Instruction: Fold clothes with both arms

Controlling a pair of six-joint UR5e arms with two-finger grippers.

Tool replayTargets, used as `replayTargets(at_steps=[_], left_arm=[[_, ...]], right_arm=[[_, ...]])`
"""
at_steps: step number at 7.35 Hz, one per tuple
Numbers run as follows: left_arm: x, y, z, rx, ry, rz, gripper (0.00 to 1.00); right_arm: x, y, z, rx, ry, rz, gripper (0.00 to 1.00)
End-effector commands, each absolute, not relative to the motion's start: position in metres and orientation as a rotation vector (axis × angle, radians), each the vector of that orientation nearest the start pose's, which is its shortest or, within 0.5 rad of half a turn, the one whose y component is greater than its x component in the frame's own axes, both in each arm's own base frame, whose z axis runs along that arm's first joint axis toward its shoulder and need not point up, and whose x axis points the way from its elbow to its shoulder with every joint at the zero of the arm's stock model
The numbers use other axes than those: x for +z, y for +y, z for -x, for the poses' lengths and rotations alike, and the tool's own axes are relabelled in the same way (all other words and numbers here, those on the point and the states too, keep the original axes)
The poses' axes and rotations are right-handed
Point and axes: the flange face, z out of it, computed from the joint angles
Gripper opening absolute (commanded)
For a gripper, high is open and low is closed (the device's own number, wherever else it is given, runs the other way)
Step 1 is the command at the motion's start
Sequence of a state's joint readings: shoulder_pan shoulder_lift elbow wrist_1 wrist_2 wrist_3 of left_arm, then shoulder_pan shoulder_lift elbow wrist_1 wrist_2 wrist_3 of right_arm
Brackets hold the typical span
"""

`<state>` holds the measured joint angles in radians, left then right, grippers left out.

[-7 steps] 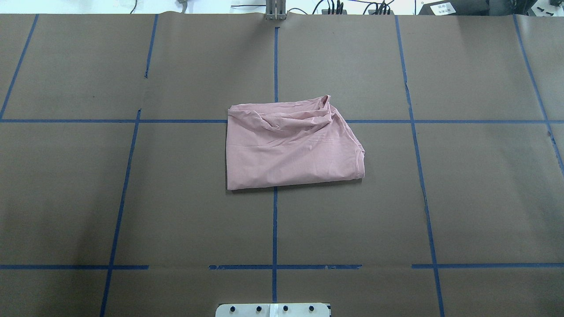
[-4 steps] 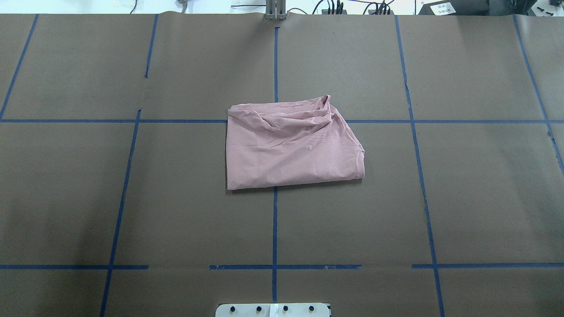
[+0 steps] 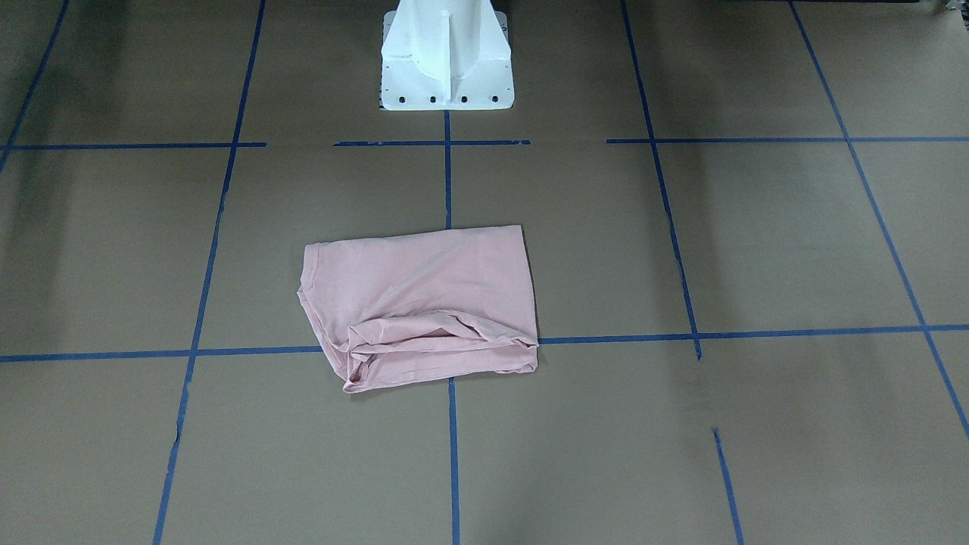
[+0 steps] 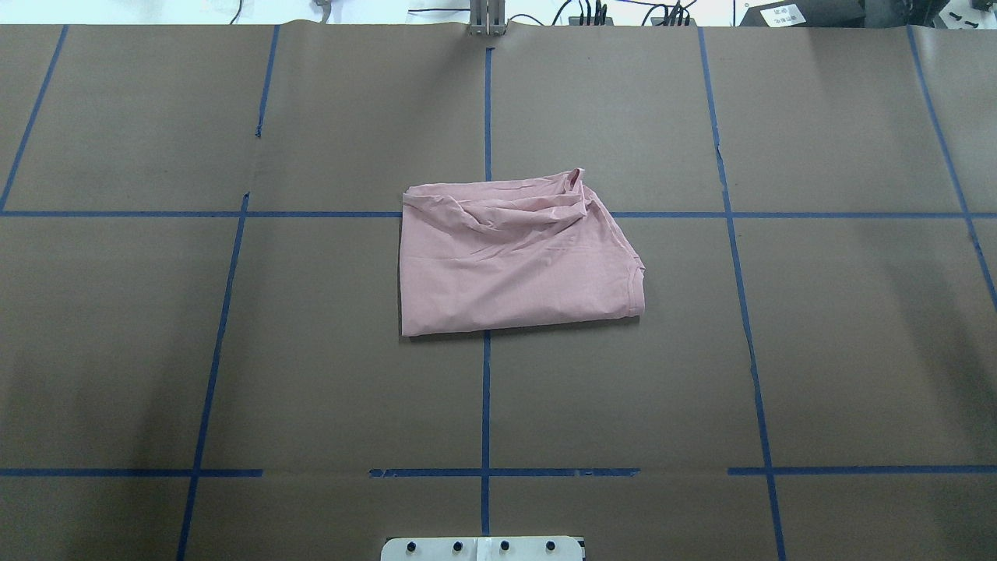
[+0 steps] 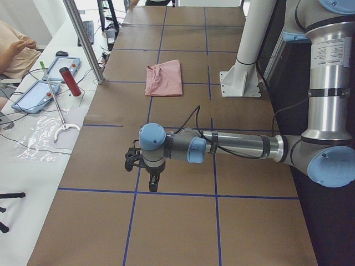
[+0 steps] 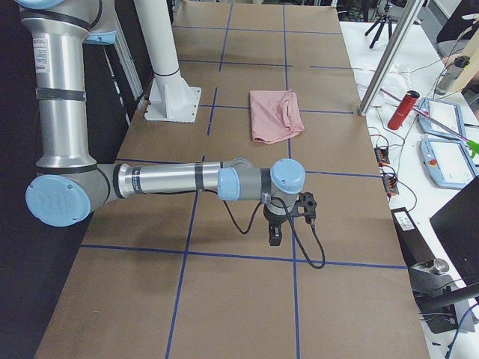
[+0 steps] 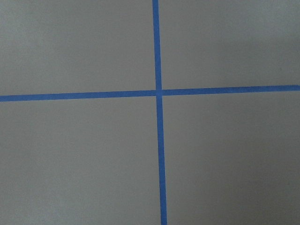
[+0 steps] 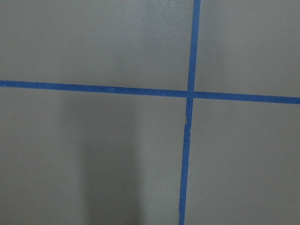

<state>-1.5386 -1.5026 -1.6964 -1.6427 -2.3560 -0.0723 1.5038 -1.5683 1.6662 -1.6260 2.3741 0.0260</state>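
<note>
T-shirt beyond left pincer, right pincer

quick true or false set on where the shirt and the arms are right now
1. The pink T-shirt lies folded on the table. True.
2. Its dog print faces up. False: only plain pink fabric shows.
3. It covers a crossing of the blue tape lines. True.
4. The left arm holds a sleeve. False: it reaches over bare table, apart from the shirt.
5. The right arm is clear of the shirt. True.
6. The right wrist view shows the shirt. False: only table and tape.
</note>
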Motion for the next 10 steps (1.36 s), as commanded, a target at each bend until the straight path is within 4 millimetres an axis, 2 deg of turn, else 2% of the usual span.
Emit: replayTargets(at_steps=[1, 4, 6, 7, 8, 9, 10], left_arm=[[0.618, -0.472, 0.048, 0.052, 0.785, -0.103, 1.00], [0.625, -0.470, 0.047, 0.039, 0.793, -0.083, 1.00], [0.619, -0.470, 0.048, 0.054, 0.780, -0.097, 1.00], [0.628, -0.467, 0.050, 0.048, 0.773, -0.084, 1.00], [0.620, -0.461, 0.052, 0.055, 0.754, -0.102, 1.00], [0.604, -0.457, 0.055, 0.080, 0.740, -0.133, 1.00], [0.618, -0.442, 0.055, 0.078, 0.738, -0.106, 1.00]], right_arm=[[0.614, -0.497, -0.028, -0.056, -0.806, -0.003, 1.00], [0.616, -0.495, -0.028, -0.055, -0.808, 0.000, 1.00], [0.616, -0.495, -0.028, -0.055, -0.808, 0.000, 1.00], [0.618, -0.494, -0.027, -0.055, -0.808, 0.005, 1.00], [0.613, -0.495, -0.027, -0.059, -0.809, -0.003, 1.00], [0.603, -0.495, -0.026, -0.068, -0.810, -0.022, 1.00], [0.603, -0.494, -0.021, -0.076, -0.812, -0.013, 1.00]])
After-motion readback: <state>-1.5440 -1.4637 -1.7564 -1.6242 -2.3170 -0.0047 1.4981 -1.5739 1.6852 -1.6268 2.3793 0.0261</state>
